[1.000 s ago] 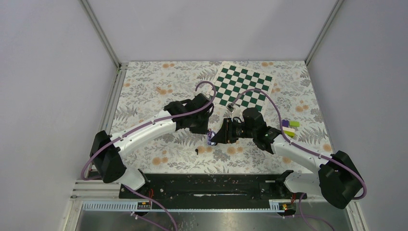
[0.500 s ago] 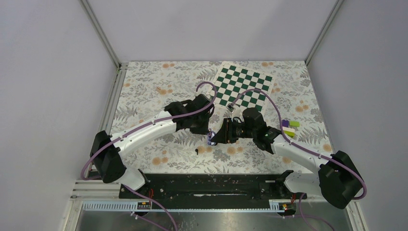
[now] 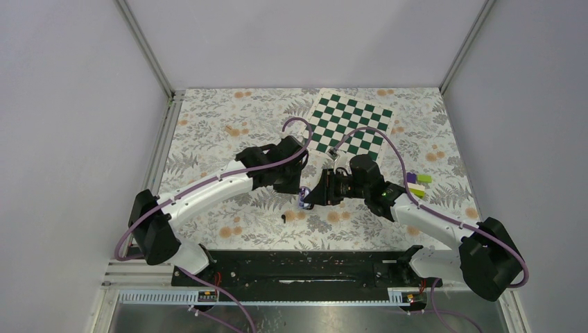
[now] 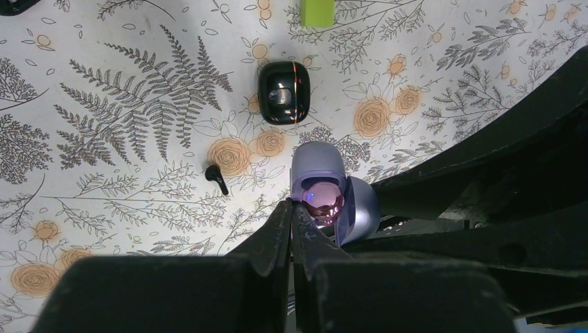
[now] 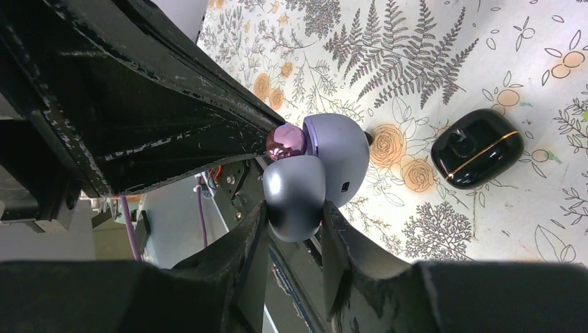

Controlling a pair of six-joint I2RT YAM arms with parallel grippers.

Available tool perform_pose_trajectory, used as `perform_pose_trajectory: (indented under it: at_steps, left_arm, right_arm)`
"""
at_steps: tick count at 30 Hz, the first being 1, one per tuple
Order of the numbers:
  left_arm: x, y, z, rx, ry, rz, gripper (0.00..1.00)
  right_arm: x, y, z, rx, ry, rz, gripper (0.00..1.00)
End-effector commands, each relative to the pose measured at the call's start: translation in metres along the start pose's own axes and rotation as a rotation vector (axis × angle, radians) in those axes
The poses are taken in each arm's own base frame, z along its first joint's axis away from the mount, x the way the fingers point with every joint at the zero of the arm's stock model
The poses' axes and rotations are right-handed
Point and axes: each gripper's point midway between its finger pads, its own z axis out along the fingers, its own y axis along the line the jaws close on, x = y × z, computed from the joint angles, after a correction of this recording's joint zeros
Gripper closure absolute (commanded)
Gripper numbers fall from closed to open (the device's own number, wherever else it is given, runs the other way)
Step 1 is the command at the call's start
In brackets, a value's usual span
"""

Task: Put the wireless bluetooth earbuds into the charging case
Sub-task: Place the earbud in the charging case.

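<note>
— Where is the case?
— The lilac rounded plastic charging case [image 5: 340,156] is held over the floral-printed surface [image 4: 104,104]. It is hinged open, and the right gripper [image 5: 295,211] is clamped narrowly on one of its two halves.
— And the earbuds?
— A glossy purple-pink rounded earbud [image 5: 286,142] sits at the open mouth of that case. The left gripper [image 4: 292,207] has its fingers pressed fully together, with the tips touching the bud (how deep it sits in its socket I cannot tell). A tiny black stemmed earbud [image 4: 216,178] lies loose on the surface, apart from the rest.
— Anything else close by?
— A glossy black pebble-shaped case [image 4: 283,92] with a thin gold seam lies on the surface just beyond the held one, and it looks closed. Further on, a lime-green block [image 4: 317,12] is cut off by the top edge of the left wrist view
</note>
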Motion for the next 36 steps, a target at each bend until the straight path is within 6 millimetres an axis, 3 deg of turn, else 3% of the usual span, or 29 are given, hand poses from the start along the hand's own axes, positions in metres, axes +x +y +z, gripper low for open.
perform_pose_trajectory:
  at_steps: [1, 29, 36]
  left_arm:
    - [-0.012, -0.009, -0.014, 0.042, -0.061, 0.005, 1.00]
    - [-0.009, -0.006, -0.001, -0.008, -0.025, 0.007, 1.00]
    - [-0.013, -0.011, -0.007, 0.017, -0.035, 0.009, 0.72]
  right_arm:
    - [-0.025, 0.021, -0.001, -0.041, -0.074, -0.051, 1.00]
    - [-0.027, 0.034, -0.004, -0.098, -0.082, -0.056, 1.00]
    - [-0.027, 0.033, -0.004, -0.098, -0.083, -0.058, 1.00]
